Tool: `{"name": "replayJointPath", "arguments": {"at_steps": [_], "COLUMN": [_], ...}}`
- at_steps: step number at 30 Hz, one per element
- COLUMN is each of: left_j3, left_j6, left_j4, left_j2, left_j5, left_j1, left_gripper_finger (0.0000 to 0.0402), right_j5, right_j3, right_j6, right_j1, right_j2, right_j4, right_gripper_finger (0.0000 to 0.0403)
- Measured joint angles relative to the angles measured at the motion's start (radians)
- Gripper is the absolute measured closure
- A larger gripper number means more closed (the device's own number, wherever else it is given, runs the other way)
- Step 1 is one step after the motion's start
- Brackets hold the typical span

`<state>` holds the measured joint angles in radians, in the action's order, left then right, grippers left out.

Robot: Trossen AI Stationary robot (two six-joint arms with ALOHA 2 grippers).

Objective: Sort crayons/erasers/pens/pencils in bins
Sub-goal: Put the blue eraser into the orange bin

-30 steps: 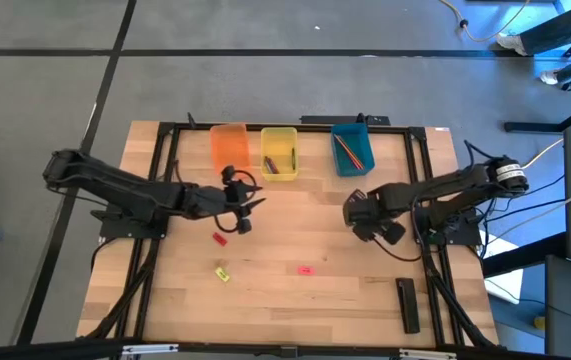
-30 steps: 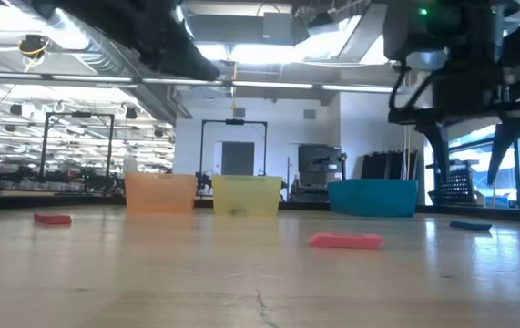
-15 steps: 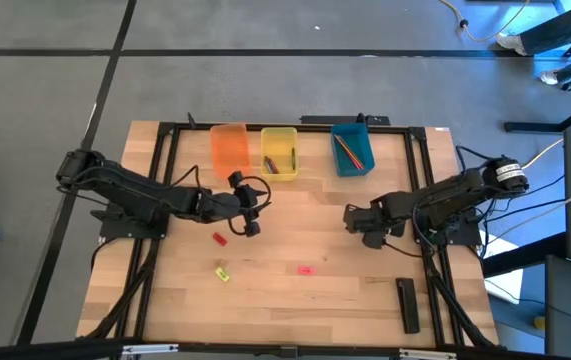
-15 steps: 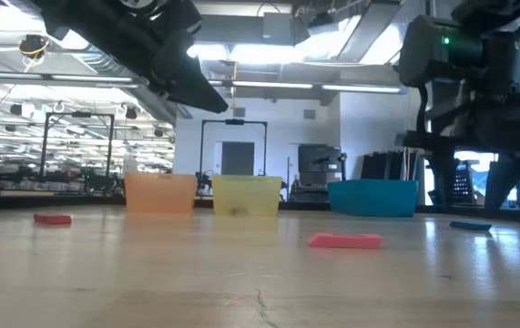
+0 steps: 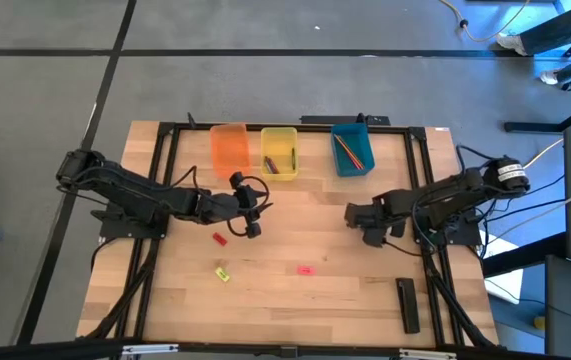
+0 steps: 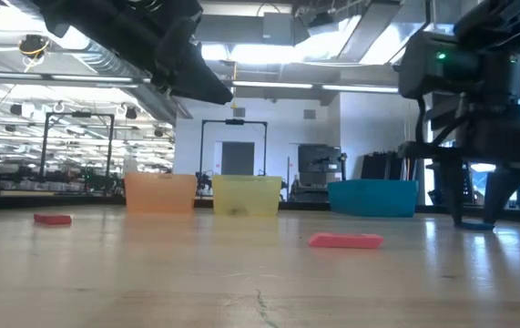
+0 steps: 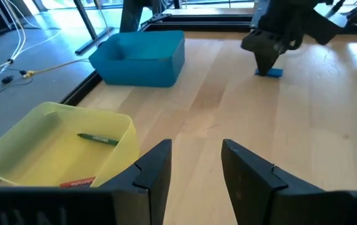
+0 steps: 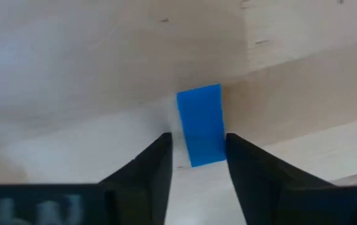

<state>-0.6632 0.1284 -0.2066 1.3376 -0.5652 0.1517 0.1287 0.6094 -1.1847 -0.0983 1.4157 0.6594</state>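
At the left of the high view we see the left arm reaching toward the middle of the table [image 5: 295,300], its left gripper [image 5: 248,207] hanging above bare wood just below the orange bin [image 5: 229,148]. In the left wrist view its fingers [image 7: 156,169] stand parted with nothing between them.

Below and left of that gripper, a red eraser [image 5: 219,238] lies on the wood, and lower still a yellow eraser [image 5: 223,273]. Nearer the bottom centre sits a pink eraser [image 5: 305,270].

Along the upper edge of the table we find the three bins in a row: orange, then the yellow bin [image 5: 279,152], then, after a gap, the teal-blue bin [image 5: 351,147]. The yellow bin holds crayons; the left wrist view shows a dark green crayon [image 7: 98,138] lying on its floor and a reddish one at its near wall. In the teal-blue bin lie the pencils [image 5: 347,148], one orange and one reddish.

Right of centre, the right gripper [image 5: 371,221] is down at the table. In the right wrist view its fingers [image 8: 156,159] stand on either side of a blue eraser [image 8: 201,124], partly open; we cannot tell whether they touch it. The eraser lies flat on the wood.

At the lower right a long black flat bar [image 5: 408,303] lies on the table.
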Motion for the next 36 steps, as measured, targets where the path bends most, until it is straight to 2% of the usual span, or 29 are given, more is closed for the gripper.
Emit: {"name": "replayJointPath", "arguments": {"at_steps": [3, 6, 13, 19, 28, 36], "left_j3": [0.0, 0.0, 0.0, 0.0, 0.0, 0.0], "left_j6": [0.004, 0.027, 0.028, 0.027, -0.005, -0.027], "left_j4": [0.001, 0.002, 0.005, 0.01, 0.015, 0.033], "left_j2": [0.0, 0.0, 0.0, 0.0, 0.0, 0.0], "left_j5": [0.0, 0.001, 0.001, 0.0, -0.002, -0.028], "left_j1": [0.0, 0.001, 0.027, 0.041, 0.039, 0.038], "left_gripper_finger": [0.0269, 0.0269, 0.0269, 0.0269, 0.0269, 0.0269], "right_j5": [-0.055, -0.119, -0.266, -0.269, -0.272, -0.159], "right_j3": [0.013, 0.032, 0.031, 0.03, 0.03, 0.03], "right_j6": [0.039, 0.093, 0.212, 0.3, 0.644, 0.848], "right_j1": [0.039, 0.078, 0.13, 0.154, 0.178, 0.178], "right_j2": [0.003, 0.005, 0.004, 0.004, 0.021, 0.204], "right_j4": [-0.015, -0.108, -0.316, -0.531, -0.871, -1.263], "right_gripper_finger": [0.0281, 0.0294, 0.0298, 0.0298, 0.0299, 0.0299]}}
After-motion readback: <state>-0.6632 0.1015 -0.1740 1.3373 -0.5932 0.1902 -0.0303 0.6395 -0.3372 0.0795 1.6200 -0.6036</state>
